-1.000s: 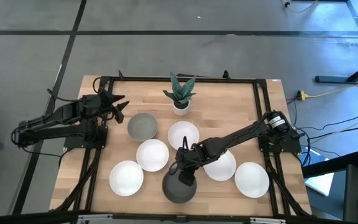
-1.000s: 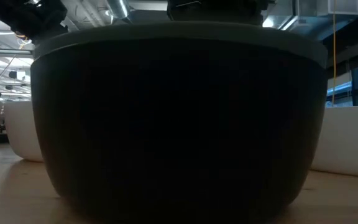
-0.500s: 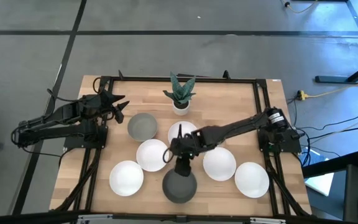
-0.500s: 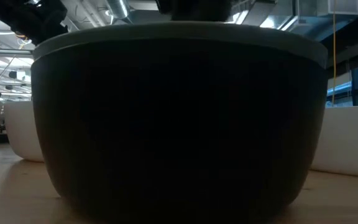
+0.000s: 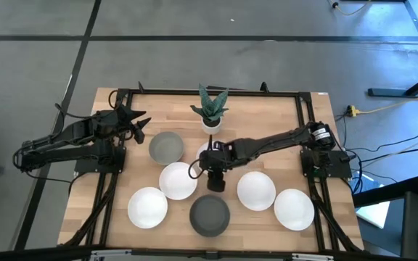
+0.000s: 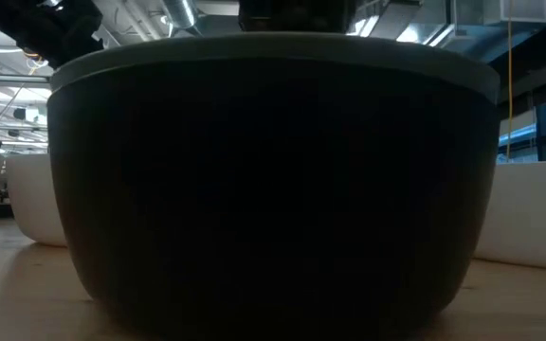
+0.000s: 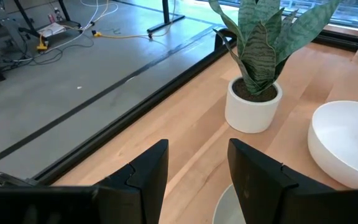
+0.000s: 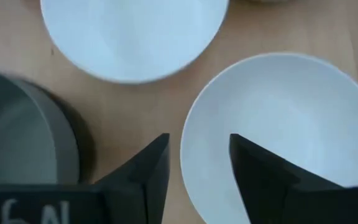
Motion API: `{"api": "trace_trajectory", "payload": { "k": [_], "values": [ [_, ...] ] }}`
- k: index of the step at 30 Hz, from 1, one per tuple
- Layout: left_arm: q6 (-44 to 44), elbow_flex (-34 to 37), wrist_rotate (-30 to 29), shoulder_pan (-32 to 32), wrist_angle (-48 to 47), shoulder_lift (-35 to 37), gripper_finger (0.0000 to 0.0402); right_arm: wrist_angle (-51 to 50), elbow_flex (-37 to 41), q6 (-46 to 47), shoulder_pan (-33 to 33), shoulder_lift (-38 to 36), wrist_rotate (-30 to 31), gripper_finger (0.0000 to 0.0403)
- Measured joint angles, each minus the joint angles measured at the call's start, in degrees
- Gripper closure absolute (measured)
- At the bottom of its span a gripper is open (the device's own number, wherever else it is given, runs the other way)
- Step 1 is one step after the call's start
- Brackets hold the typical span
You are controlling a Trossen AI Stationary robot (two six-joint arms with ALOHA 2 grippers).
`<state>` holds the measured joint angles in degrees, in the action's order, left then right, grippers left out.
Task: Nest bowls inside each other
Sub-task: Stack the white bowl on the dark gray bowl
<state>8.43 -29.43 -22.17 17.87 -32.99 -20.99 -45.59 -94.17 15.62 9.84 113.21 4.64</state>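
Right wrist view: right hand point(image 8: 194, 168) open, empty; white bowl point(image 8: 278, 137) rim directly beneath fingers; left arm farther off.

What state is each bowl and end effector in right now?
Front grey bowl: upright on the table, empty.
Back grey bowl: upright, empty.
White bowls: upright, unstacked.
Right end effector: open, empty, above the table.
Left end effector: open, empty.
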Motion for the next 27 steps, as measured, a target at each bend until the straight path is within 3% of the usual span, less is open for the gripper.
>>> {"api": "trace_trajectory", "payload": {
  "k": [9,27],
  "values": [
    [0.0,0.0,0.0,0.0,0.0,0.0,0.0240,1.6,4.5,-3.5,0.0,0.0,-0.2,0.0238],
    [0.0,0.0,0.0,0.0,0.0,0.0,0.0240,0.5,4.6,-2.2,0.1,1.6,-4.8,0.0238]
  ]
}}
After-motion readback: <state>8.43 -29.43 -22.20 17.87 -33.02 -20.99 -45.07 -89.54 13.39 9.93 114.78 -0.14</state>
